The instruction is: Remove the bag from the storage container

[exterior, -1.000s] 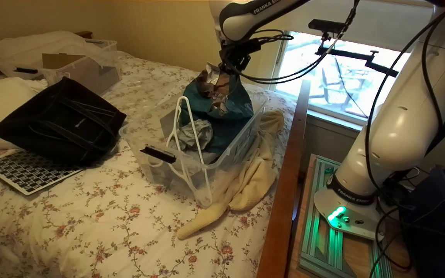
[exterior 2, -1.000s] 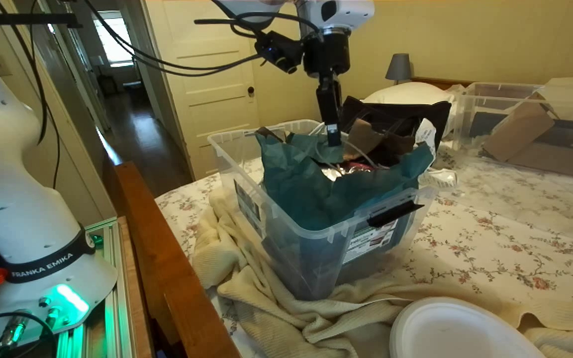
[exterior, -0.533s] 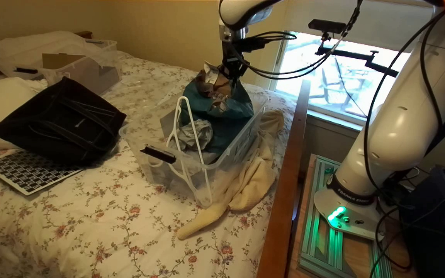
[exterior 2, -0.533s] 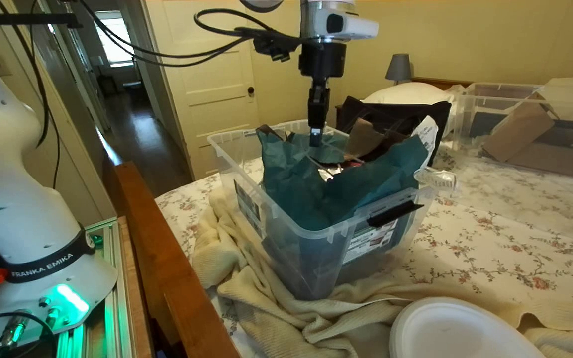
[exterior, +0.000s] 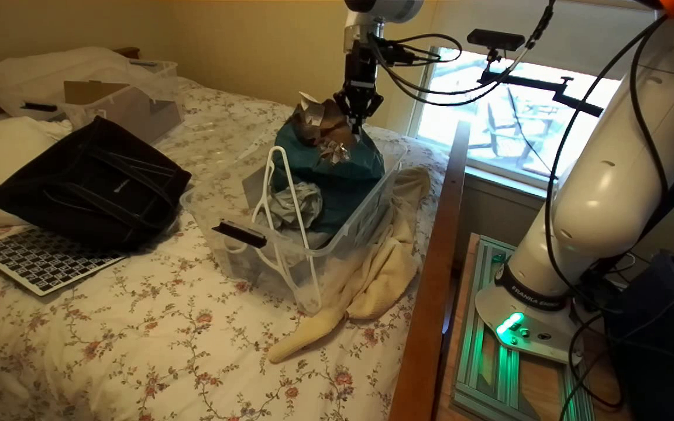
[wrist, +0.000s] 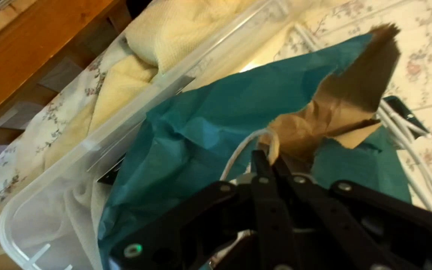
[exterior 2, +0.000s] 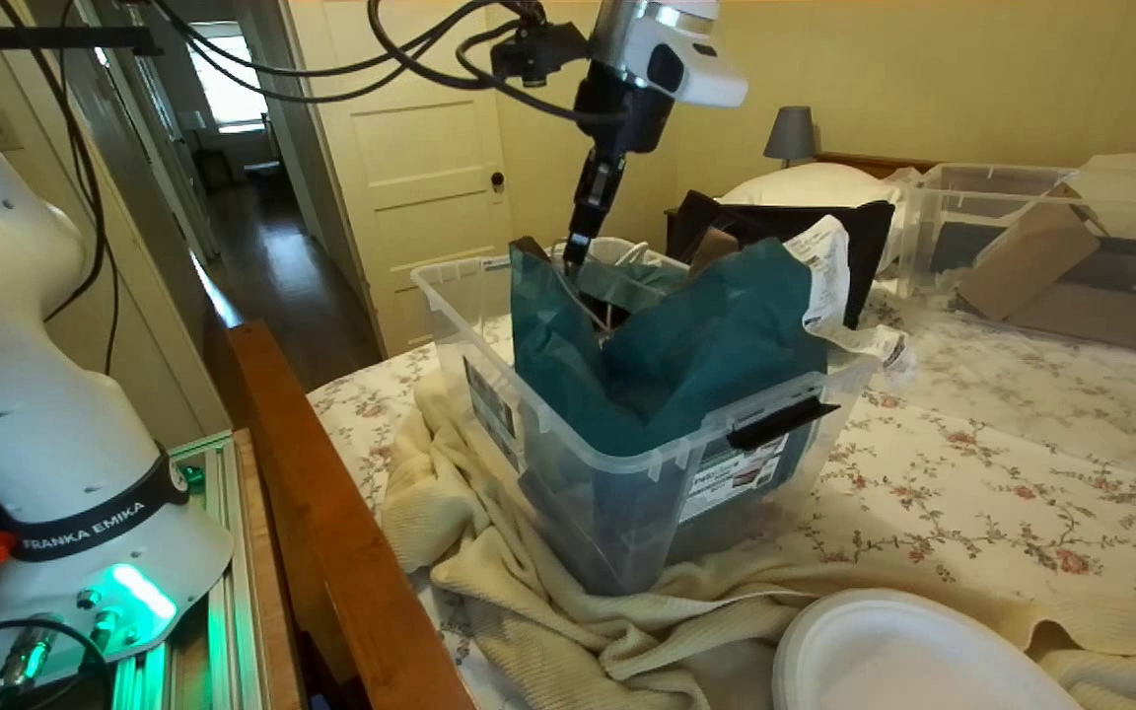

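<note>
Grip first: the tool [wrist: 270, 159] looks to be pressed together, with a loop of white cord handle [wrist: 266, 131] clamped between its tips, best seen in the wrist view. The teal paper bag [exterior 2: 726, 345] that the cord belongs to is stood inside the storage container [exterior 2: 617, 542], over toward one end of it, and its ripped brown edge [wrist: 336, 108] is poking up past the container's rim. Whether its base is touching the container's floor can't be told from these views, tbh.

The step in hand would be judged as the start of the lift: handle caught, bag not yet out of the container. What's called for next, imo, is a slow pull straight up until the bag's bottom is cleared of the rim, and only then a swing over to the bed [exterior: 167, 351] beside the container. If it gets dragged sideways too soon, the rim could be snagged and the container towed along or tipped. Some tilt should be expected, since just one loop can be made out in the tool, and with paper that torn the handle might get ripped out.

Toward the container's opposite end, a white frame [exterior: 277, 148] and a crumpled grey wad [exterior: 309, 199] might be hooked going up, so that side should be watched.
</note>
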Tool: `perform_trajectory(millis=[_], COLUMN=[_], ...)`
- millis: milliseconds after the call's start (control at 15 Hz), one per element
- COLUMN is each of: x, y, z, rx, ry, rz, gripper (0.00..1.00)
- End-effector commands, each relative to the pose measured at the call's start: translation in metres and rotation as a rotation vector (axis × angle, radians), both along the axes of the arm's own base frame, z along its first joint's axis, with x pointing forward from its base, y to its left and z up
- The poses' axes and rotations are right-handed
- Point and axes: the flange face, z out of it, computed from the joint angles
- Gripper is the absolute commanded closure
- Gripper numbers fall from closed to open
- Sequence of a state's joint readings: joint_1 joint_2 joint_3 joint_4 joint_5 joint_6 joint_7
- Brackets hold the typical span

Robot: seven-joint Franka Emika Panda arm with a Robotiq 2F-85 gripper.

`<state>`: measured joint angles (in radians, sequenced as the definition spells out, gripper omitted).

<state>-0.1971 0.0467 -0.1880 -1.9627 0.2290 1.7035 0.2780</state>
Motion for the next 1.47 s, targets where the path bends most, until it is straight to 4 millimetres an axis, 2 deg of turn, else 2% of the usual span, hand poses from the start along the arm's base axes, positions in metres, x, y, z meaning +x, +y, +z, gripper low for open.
perform_trajectory(millis=[0,667,1133,1400], x=[0.002,0.013,0.02,0.017], y=[-0.007,-0.033,-0.051,-0.056], z=[0.01,0.054,0.083,0.113], rx=[0.187,0.543,0.534,0.465], ry=[0.001,-0.259,-0.454,-0.579], rz=[-0.026,-0.326,-0.475,-0.511], gripper=[0.99,0.99,0.99,0.99])
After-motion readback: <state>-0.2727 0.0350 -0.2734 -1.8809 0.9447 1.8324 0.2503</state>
